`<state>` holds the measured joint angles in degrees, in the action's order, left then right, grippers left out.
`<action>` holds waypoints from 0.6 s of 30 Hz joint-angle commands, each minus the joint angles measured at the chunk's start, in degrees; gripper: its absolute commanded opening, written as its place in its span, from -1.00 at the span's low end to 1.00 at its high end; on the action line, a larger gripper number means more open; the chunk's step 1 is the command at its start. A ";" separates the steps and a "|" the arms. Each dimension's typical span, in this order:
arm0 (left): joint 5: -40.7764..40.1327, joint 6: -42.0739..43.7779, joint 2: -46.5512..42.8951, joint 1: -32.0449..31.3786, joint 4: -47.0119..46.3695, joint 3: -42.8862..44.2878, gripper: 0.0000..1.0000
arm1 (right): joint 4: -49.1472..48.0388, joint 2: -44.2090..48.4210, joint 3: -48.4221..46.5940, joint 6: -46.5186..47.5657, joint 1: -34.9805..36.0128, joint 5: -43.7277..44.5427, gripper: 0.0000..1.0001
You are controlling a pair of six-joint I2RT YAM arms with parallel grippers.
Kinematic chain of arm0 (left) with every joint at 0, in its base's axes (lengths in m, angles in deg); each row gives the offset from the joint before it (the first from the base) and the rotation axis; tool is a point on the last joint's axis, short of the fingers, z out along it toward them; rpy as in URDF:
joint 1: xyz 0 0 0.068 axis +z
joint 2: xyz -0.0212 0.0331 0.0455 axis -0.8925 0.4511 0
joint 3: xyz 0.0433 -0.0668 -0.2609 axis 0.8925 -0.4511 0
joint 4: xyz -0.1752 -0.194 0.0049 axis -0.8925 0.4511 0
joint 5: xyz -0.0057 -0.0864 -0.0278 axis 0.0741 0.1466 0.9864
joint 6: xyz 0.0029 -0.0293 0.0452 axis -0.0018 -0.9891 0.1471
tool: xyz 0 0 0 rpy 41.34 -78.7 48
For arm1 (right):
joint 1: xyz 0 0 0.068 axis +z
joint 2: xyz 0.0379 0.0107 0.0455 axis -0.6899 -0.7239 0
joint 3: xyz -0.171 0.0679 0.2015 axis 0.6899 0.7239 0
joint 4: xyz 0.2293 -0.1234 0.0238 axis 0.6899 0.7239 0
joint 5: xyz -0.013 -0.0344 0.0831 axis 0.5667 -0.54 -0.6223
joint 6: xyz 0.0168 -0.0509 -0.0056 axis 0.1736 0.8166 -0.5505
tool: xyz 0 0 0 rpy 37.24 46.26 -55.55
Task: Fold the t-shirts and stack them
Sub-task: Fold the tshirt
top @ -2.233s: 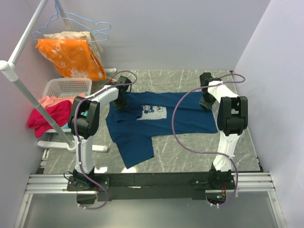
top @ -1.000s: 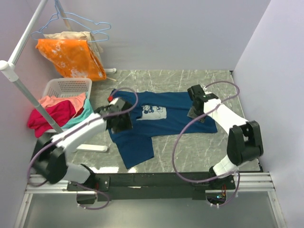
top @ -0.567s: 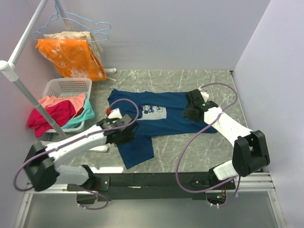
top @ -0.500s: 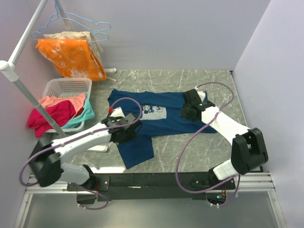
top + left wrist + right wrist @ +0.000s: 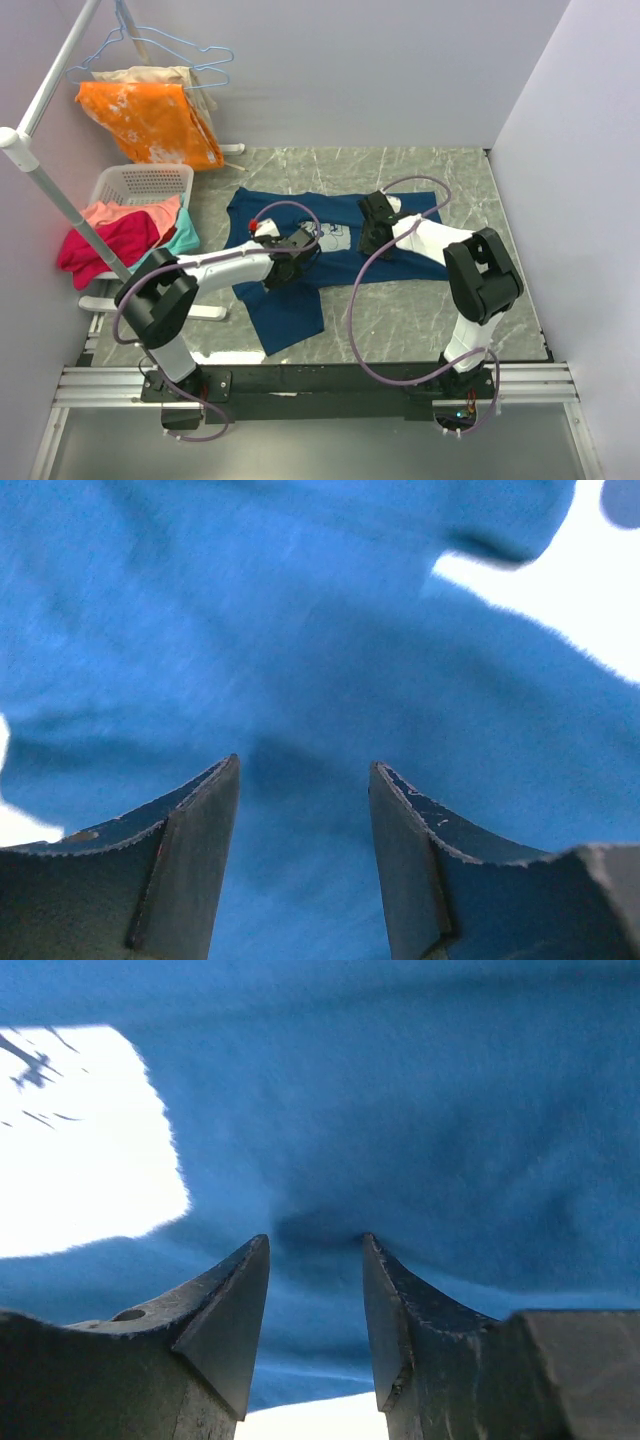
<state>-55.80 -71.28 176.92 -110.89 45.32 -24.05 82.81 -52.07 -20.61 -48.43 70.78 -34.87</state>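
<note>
My left gripper (image 5: 305, 770) and right gripper (image 5: 315, 1243) both stand with jaws apart, tips down on the navy t-shirt (image 5: 292, 312) at mid-frame.

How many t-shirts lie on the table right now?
1: the navy t-shirt spread across the middle of the table. Other garments fill the basket at left and hang on the rack; shirts there may be hidden.

Partitioned robot lab: laundry basket (image 5: 140, 182), clothes rack (image 5: 60, 199)
</note>
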 commanded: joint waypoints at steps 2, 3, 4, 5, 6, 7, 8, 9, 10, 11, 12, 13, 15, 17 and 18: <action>-0.39 3.20 2.52 2.88 -5.00 1.37 0.19 | -1.14 -0.40 -2.00 1.64 0.62 4.06 -0.01; -0.13 3.28 2.52 3.14 -5.36 0.75 0.19 | -1.58 -0.31 -1.47 1.64 0.62 4.15 -0.01; 0.40 3.29 2.52 3.23 -5.62 0.31 0.19 | -1.23 -0.31 -1.20 1.81 0.62 4.33 -0.01; 0.93 3.20 2.52 3.23 -5.97 -0.56 0.19 | -0.88 -0.66 -0.94 1.64 0.62 4.76 -0.01; 1.37 3.20 2.60 3.23 -6.06 -1.10 0.18 | -0.79 -0.75 -0.58 1.73 0.70 4.86 -0.01; 1.55 3.02 2.60 3.14 -6.06 -1.45 0.18 | -0.88 -0.75 -0.15 1.55 0.62 5.12 -0.03; 1.55 2.93 2.43 3.06 -5.97 -2.32 0.18 | -1.40 -0.05 1.42 1.29 0.62 5.47 -0.03; 1.72 2.93 2.17 2.97 -5.97 -2.85 0.18 | -2.19 0.56 2.40 1.20 0.70 5.30 -0.03; 1.72 2.67 1.56 2.88 -5.97 -3.47 0.18 | -2.98 1.01 3.19 1.20 0.79 5.12 -0.02; 1.90 2.67 1.12 2.70 -5.89 -4.87 0.18 | -2.81 1.18 3.46 0.94 0.70 5.38 -0.02; 1.99 2.41 0.76 2.62 -5.54 -5.58 0.18 | -2.38 1.01 3.38 0.76 0.70 5.56 -0.02; 2.07 2.15 0.41 2.61 -5.27 -6.10 0.18 | -1.85 0.84 3.37 0.59 0.70 5.47 -0.03; 1.90 2.06 0.06 2.44 -3.88 -7.34 0.19 | -1.14 0.48 3.20 0.32 0.70 5.30 -0.04; 1.64 2.05 -0.21 2.44 -2.29 -7.69 0.19 | -0.27 0.74 3.29 0.15 0.79 5.03 -0.04; 1.64 2.23 -0.38 2.44 -1.67 -7.78 0.19 | 0.08 0.83 3.37 0.15 0.79 4.77 -0.04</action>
<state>-55.21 -68.96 176.81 -108.16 38.52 -29.34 80.21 -51.77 -18.57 -47.65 71.15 -30.92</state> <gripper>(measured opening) 0.594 0.480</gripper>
